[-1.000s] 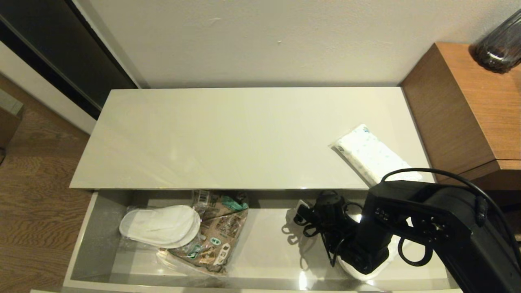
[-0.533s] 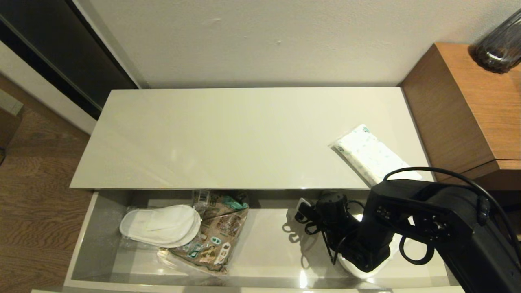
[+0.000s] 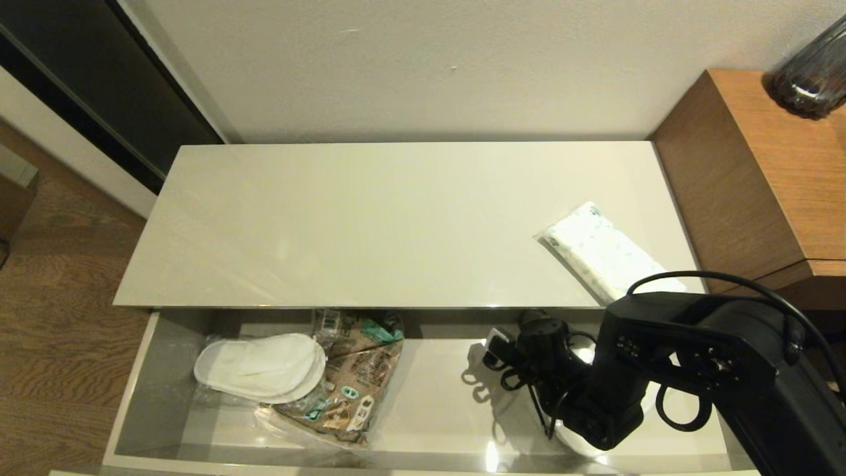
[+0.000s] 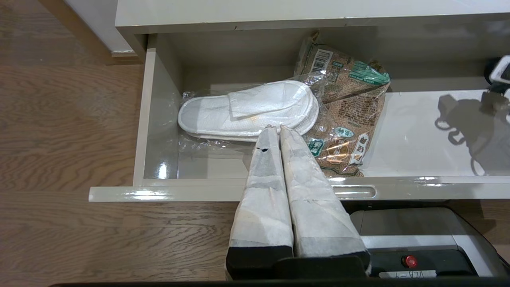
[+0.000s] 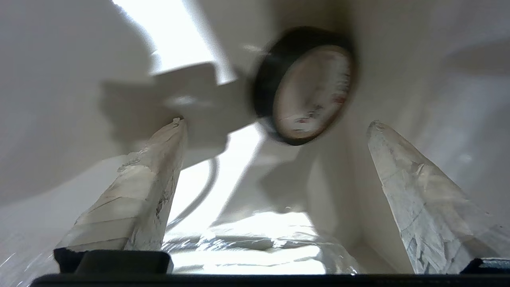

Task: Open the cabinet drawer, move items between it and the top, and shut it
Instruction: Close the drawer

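The cabinet drawer [image 3: 135, 396] stands pulled out under the cream top [image 3: 370, 225]. Bagged white slippers [image 3: 258, 367] lie at the drawer's left end. A white tissue-like pack [image 3: 605, 254] rests on the top's right side. My right arm [image 3: 605, 410] reaches down into the drawer's right end and hides its fingers in the head view. In the right wrist view my right gripper [image 5: 275, 121] is open, and the black tape roll [image 5: 306, 85] sits just beyond its tips, untouched. My left gripper [image 4: 275, 128] is shut and empty, hovering in front of the drawer's front edge [image 4: 191, 191].
A brown printed snack bag [image 3: 353, 377] lies beside the slippers. Crinkled clear plastic [image 5: 259, 247] lies under the right gripper. Brown wooden furniture [image 3: 760, 178] with a dark glass vase [image 3: 809, 73] stands to the right. Wooden floor [image 3: 59, 317] is on the left.
My right arm has shifted slightly to the right inside the drawer. The slippers, snack bag and tissue pack have stayed where they were.
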Robot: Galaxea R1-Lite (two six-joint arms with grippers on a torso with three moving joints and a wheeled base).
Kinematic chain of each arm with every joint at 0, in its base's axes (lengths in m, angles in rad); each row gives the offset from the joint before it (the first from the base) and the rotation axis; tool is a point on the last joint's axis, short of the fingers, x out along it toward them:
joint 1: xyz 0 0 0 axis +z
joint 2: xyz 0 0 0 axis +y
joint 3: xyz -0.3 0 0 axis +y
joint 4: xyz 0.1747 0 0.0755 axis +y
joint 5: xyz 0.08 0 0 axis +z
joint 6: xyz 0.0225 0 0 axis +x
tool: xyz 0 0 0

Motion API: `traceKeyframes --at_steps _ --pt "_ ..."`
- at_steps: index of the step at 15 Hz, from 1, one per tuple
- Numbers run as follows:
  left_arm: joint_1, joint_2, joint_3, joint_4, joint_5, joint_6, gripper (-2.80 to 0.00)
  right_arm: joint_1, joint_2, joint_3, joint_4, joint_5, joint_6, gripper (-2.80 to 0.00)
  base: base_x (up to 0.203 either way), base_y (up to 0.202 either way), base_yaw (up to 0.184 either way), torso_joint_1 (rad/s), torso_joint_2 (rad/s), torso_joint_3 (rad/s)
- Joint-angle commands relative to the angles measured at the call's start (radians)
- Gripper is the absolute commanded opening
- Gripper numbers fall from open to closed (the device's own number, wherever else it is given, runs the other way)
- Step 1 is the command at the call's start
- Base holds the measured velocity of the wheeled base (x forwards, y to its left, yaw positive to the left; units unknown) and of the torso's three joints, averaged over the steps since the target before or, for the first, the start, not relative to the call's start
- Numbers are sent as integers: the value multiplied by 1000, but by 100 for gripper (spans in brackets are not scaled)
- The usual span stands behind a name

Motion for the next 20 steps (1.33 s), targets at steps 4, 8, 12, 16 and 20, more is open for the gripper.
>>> traceKeyframes --at_steps 4,8,12,16,20 --pt "0 0 0 -1 0 0 -280 5 -7 9 5 53 -3 0 0 0 0 0 0 0" --pt "0 0 0 -1 1 0 -280 0 -13 -31 97 112 3 0 0 0 0 0 0 0" --pt "0 0 0 -1 0 0 -280 0 -31 -51 159 128 26 0 0 0 0 0 0 0" --pt "0 0 0 -1 0 0 -280 -3 -44 -48 200 130 37 0 0 0 0 0 0 0" --pt "0 0 0 -1 0 0 -280 -5 -65 -20 192 118 35 0 0 0 0 0 0 0"
